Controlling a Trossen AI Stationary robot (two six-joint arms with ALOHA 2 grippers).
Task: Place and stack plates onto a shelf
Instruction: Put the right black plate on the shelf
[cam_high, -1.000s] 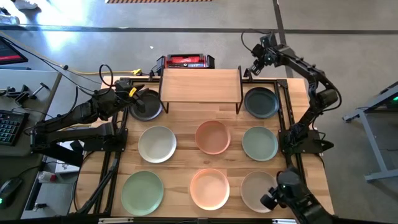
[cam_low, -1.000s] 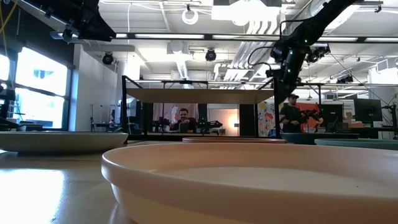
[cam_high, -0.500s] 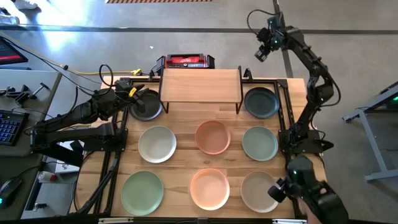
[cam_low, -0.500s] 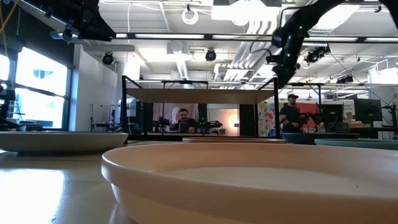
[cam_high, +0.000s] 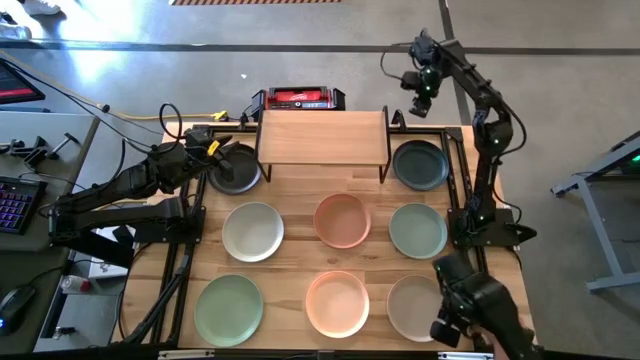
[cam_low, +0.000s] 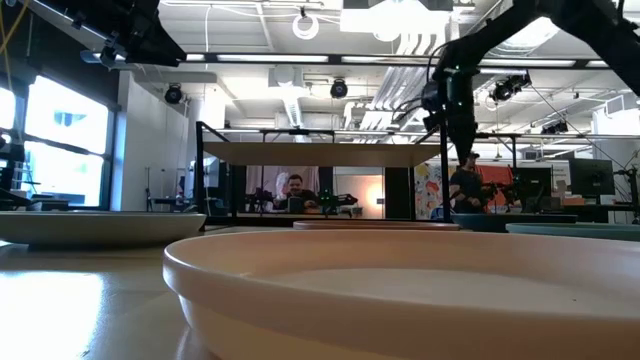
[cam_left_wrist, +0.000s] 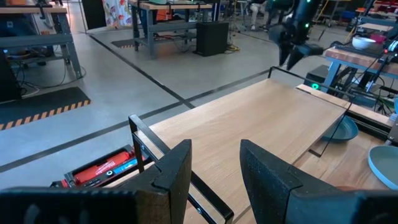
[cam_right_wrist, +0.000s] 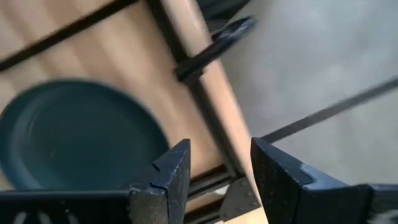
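The wooden-topped shelf (cam_high: 322, 137) stands at the table's far middle. Two black plates flank it, one on the left (cam_high: 238, 170) and one on the right (cam_high: 420, 165). The cream-white (cam_high: 252, 231), peach-pink (cam_high: 343, 220) and pale green (cam_high: 417, 230) plates lie in the middle row. Pale green (cam_high: 229, 308), peach-pink (cam_high: 337, 303) and beige (cam_high: 413, 306) plates lie in the near row. My left gripper (cam_high: 216, 155) is open over the left black plate's rim, facing the shelf top (cam_left_wrist: 249, 118). My right gripper (cam_high: 418, 88) is open and empty, high above the table's far right corner, beyond the right black plate (cam_right_wrist: 74, 137).
A red-and-black device (cam_high: 300, 98) sits behind the shelf. Black frame rails (cam_high: 455, 180) run along the table's sides. In the low view the near peach-pink plate (cam_low: 400, 290) fills the foreground, and people (cam_low: 295, 190) sit in the room beyond.
My right gripper has swung outward above the table's far right corner, then come back a little toward the shelf. The plates and my left arm have stayed put.
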